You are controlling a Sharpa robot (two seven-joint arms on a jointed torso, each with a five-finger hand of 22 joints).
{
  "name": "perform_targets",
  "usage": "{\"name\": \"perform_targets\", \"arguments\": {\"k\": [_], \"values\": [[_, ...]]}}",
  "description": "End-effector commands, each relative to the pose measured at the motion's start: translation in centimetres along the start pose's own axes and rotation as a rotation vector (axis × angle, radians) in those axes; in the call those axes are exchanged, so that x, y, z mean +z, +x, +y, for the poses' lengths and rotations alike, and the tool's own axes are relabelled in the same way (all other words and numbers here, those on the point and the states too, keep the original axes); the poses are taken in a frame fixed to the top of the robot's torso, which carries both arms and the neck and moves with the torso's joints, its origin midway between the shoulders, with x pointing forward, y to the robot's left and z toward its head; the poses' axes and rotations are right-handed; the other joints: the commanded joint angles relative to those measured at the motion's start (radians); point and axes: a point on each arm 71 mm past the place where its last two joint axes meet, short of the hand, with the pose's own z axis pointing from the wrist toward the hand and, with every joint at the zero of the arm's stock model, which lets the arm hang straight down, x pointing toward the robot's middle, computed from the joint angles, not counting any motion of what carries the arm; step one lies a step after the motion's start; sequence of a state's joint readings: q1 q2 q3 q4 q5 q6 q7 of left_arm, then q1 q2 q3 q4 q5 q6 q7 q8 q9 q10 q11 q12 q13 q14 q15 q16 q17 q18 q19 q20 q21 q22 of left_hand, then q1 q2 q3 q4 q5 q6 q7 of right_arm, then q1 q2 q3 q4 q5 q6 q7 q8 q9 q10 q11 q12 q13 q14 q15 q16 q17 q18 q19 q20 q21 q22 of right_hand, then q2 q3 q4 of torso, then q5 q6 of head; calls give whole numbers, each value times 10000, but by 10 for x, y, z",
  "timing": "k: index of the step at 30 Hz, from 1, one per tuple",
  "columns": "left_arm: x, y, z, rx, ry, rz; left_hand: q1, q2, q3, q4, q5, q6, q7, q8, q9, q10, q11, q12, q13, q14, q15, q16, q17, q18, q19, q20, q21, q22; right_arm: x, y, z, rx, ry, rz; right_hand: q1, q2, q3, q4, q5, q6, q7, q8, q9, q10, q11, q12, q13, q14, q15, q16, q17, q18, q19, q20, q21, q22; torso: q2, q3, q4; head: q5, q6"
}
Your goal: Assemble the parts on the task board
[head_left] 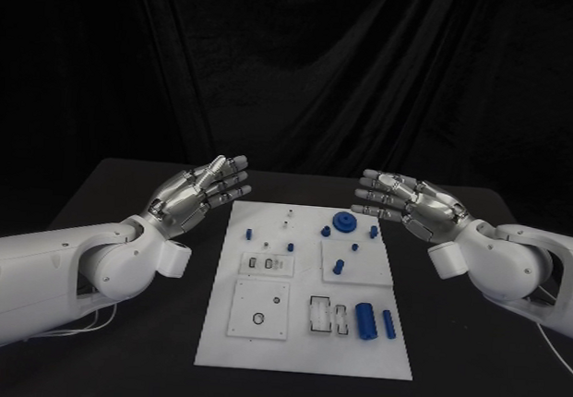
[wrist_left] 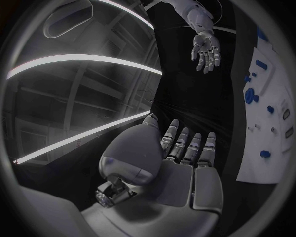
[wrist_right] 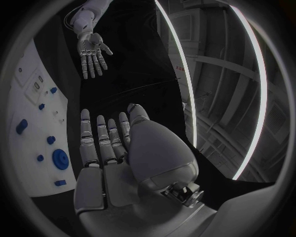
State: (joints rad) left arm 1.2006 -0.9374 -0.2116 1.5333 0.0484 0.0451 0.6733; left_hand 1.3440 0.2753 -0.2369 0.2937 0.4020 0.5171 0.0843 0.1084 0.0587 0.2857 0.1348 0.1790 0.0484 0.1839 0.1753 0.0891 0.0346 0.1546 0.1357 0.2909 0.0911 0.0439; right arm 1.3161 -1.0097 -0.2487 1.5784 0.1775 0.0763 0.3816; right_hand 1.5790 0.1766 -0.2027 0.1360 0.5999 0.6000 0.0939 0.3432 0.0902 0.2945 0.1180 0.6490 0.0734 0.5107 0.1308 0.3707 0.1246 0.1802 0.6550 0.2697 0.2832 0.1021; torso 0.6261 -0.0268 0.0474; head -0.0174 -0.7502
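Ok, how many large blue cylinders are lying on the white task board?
2. On the white task board, near its front right corner, lie a large blue cylinder and a second blue cylinder beside it. None seems hidden.

A black worktop (head_left: 116, 333) spreads beneath and beyond the fingers, and a dark pleated curtain (head_left: 310, 71) hangs behind its far edge, past the fingertips. Long bright light strips (wrist_right: 185, 89) curve overhead.

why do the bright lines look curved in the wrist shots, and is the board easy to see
Fisheye bending: in both wrist views the straight light strips arc round the circle, and the board bows along its rim. In the head view the board lies straight-edged and bright against the dark table.
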Motion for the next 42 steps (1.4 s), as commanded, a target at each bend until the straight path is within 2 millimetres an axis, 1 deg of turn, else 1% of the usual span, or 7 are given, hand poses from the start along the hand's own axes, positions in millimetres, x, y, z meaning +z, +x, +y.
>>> {"name": "perform_targets", "arguments": {"k": [1,7,11,15,22,32,42], "values": [[-4,-2,-17,683,1635,-157,138,2,-38,-23,158,145,7,51,19,157,26,149,23,195,-27,102,26,235,114,-14,71,-14,4,3,15,-1600,-75,282,595,-51,416,-490,440,218,111,84,6,388,155,302,15,787,63,550,200,48,814,-207,375,125,303,-48,69,-49,-33],[-11,-7,-24,890,1854,-383,458,4,-3,-27,564,210,24,2,5,336,84,403,37,490,-13,288,60,253,182,-14,98,-30,16,11,48,-4497,160,700,951,-298,939,-973,146,672,257,177,-8,1160,280,555,-16,2168,31,1230,421,-3,1802,-500,1198,518,477,-49,98,-14,-261],[-13,-6,-26,883,1870,-387,483,-11,-8,-28,609,212,5,-8,3,294,66,393,30,477,-22,287,56,254,187,-16,100,-32,25,19,68,-7648,151,862,1234,-521,1093,-1348,-1610,1245,257,338,26,2001,218,677,-31,3607,-364,1694,532,11,2767,-990,2443,1215,637,-81,153,-57,-313],[-16,-3,-29,852,1902,-373,791,-95,-29,-28,838,-1776,-1366,-637,-175,-730,-111,11,-57,434,206,343,54,165,188,6,80,-73,39,31,80,-11422,122,1031,1081,-892,1569,-1185,-2586,1677,50,-43,-151,3147,16,117,-108,5311,-897,2074,659,-7,3278,-1416,4291,2437,938,-100,182,-27,-302],[-21,2,-37,702,1960,-245,741,-53,-102,-26,782,-2623,-1744,-758,-247,-1264,-172,-252,-123,70,256,179,4,103,71,13,4,-106,52,44,80,-15377,609,868,-65,-1600,1519,-80,-3657,1934,-134,-555,-174,3470,18,-418,-59,6208,-1025,3081,1245,38,3850,-1410,5059,3001,1289,-193,305,-141,-54],[-39,3,-51,-4,2045,-708,861,-137,-106,-59,987,-2771,-1632,-743,-239,-1494,-112,-289,-134,-662,62,-176,-82,112,-207,-19,-163,-155,62,62,79,-20049,-229,395,-364,-2216,2025,537,-3558,2352,-587,-1261,63,3946,-370,-610,19,6827,-1427,4943,2317,40,4984,-1729,5531,3447,1494,-253,444,-374,-68],[-42,6,-52,-218,2053,-647,886,-201,-124,-75,1060,-2720,-1593,-715,-222,-1768,-139,-294,-152,-1283,-268,-497,-170,230,-652,-116,-431,-227,61,61,67,-20812,-443,410,-476,-2446,2310,666,-3284,2297,-537,-1570,164,4066,-419,-944,-1,7012,-1520,5587,2717,23,5203,-1851,6016,3910,1774,-333,618,-462,120]]}}
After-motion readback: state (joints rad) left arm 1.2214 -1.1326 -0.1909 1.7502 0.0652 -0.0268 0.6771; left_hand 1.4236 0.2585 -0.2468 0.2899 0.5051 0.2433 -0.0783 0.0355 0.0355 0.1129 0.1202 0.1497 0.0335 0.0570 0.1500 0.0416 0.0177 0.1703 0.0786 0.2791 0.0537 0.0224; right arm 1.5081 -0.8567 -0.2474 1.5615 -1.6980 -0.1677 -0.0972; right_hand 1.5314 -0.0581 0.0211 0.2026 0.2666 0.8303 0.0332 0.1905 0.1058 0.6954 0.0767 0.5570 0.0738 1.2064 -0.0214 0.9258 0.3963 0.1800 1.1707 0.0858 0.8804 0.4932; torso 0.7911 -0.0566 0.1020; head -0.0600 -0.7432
